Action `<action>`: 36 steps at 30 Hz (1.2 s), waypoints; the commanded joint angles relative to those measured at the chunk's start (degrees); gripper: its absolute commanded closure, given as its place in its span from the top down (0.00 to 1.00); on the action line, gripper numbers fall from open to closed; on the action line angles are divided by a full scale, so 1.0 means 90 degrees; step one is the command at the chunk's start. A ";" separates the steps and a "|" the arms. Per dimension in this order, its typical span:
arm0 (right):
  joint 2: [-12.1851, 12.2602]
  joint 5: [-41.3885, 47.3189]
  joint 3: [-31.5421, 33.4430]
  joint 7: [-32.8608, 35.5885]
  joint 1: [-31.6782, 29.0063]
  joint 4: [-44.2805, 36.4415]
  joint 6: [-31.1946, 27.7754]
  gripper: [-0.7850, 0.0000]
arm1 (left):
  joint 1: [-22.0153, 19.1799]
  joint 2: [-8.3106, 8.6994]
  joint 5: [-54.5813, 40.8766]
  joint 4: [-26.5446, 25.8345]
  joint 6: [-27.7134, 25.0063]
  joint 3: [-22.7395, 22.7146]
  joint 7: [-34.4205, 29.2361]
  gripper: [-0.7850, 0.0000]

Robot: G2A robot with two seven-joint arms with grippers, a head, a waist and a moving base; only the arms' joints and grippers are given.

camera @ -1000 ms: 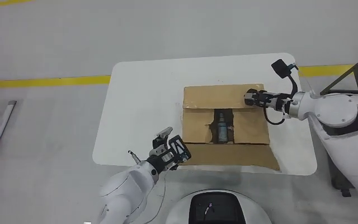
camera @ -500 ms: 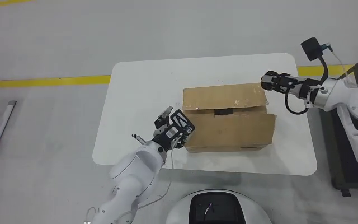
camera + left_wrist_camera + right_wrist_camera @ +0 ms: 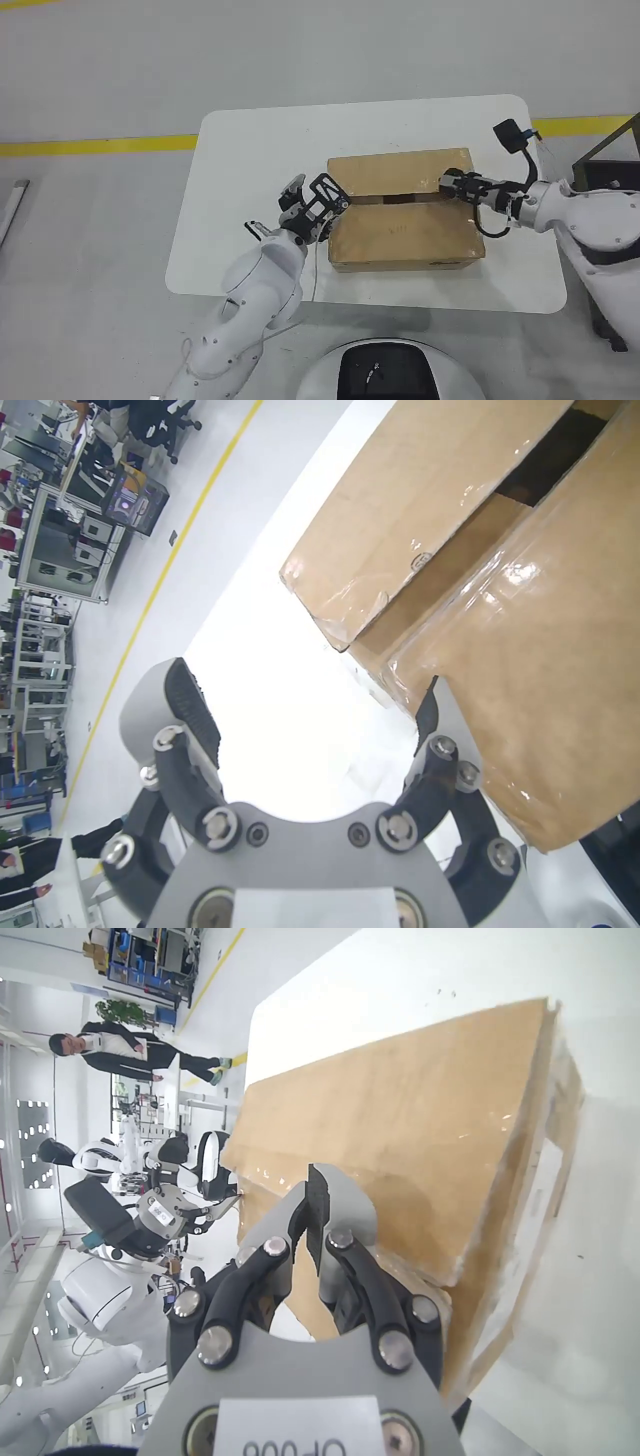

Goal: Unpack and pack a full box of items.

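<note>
White table (image 3: 250,200); cardboard box (image 3: 400,235) on its right half, flaps nearly flat. At the box's left end, left gripper (image 3: 318,192), fingers spread, one against the near flap. At the right end, right gripper (image 3: 445,185), fingers together atop a flap. Dark slit (image 3: 400,198) between flaps. Likely closing up after packing; next, pressing both flaps level.
</note>
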 commanded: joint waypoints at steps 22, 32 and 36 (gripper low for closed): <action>-0.0149 0.0616 -0.0626 -0.0113 0.0397 0.0750 0.0344 0.00 | 0.0630 0.0084 0.0718 -0.0267 -0.0643 -0.0940 -0.0200 1.00; -0.0166 0.0618 -0.0698 -0.0095 0.0483 0.0790 0.0346 0.00 | 0.0848 0.0008 0.0618 0.0400 -0.0449 -0.0714 0.0455 1.00; -0.0173 0.0615 -0.0738 -0.0069 0.0521 0.0791 0.0359 0.00 | 0.0694 -0.0041 0.0701 0.0788 -0.0312 -0.0590 0.0728 1.00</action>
